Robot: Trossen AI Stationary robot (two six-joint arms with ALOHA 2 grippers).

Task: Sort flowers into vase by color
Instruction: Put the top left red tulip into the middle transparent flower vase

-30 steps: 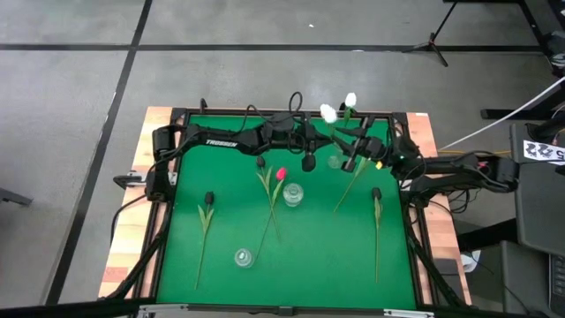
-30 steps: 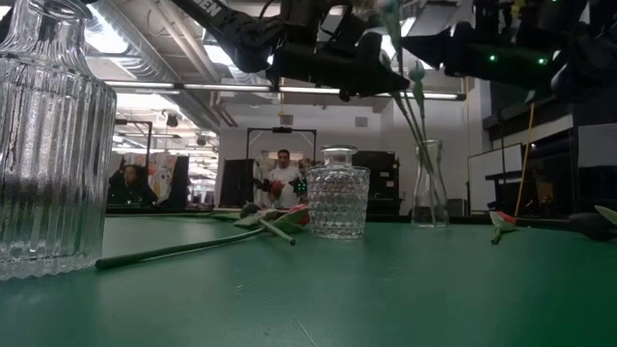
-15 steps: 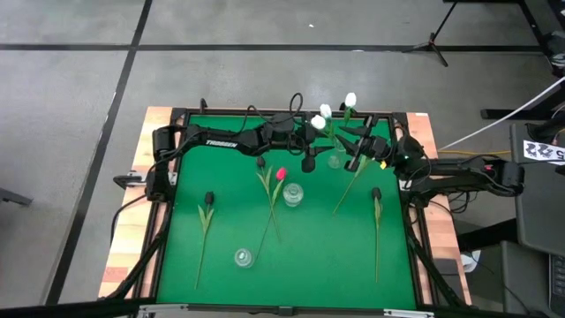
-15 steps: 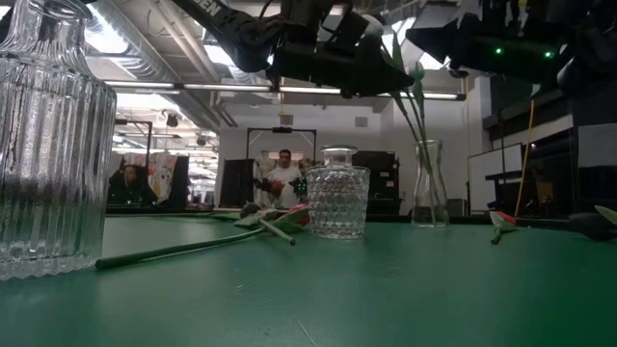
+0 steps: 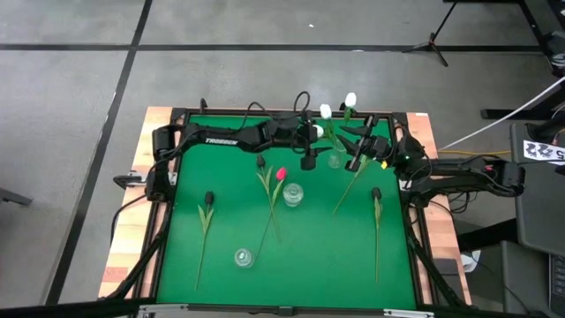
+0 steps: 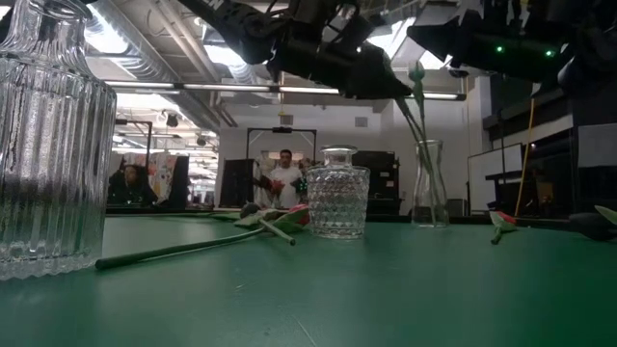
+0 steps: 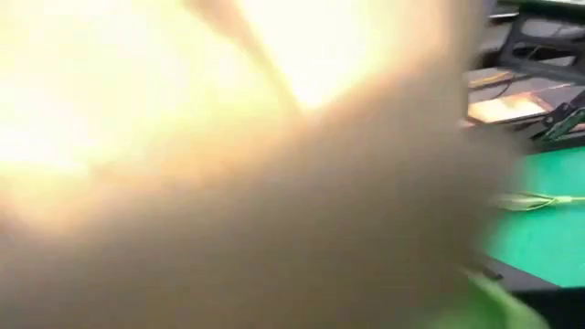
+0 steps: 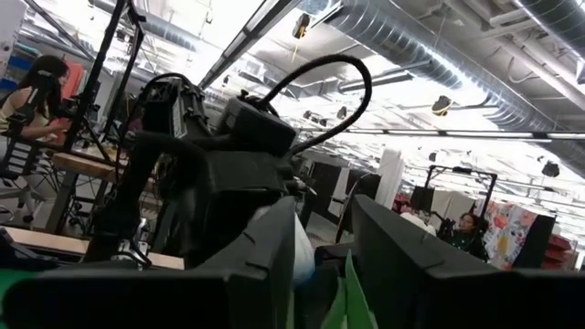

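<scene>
A tall clear vase [image 5: 335,161] [image 6: 429,198] stands at the far middle of the green table. It holds white tulips whose heads [image 5: 325,110] [image 5: 350,99] rise above it. A third white head [image 5: 316,131] leans against my left arm's wrist and fills the left wrist view [image 7: 228,146]. My left gripper [image 5: 311,134] [image 6: 371,77] hangs high beside the stems. My right gripper [image 5: 355,159] [image 8: 324,274] is just right of the vase, part open near another white tulip. My right gripper has a white tulip head [image 8: 298,249] and a green leaf [image 8: 352,292] beyond its two fingers. The fingers come level from the table's right. A thin stem [image 5: 344,190] runs from the gripper toward the near edge; I cannot tell whether its end rests on the table.
A pink-red tulip [image 5: 281,174] and dark tulips [image 5: 209,199] [image 5: 376,193] [image 5: 260,162] lie on the table. A faceted glass jar [image 5: 293,193] [image 6: 337,202] stands mid-table and a ribbed glass vase [image 5: 244,258] [image 6: 48,145] near the front. People are in the room behind [image 6: 281,178].
One white tulip head has swung away from its neighbour above the vase, down toward my left arm's wrist, and now leans there. The other two white heads stay where they were.
</scene>
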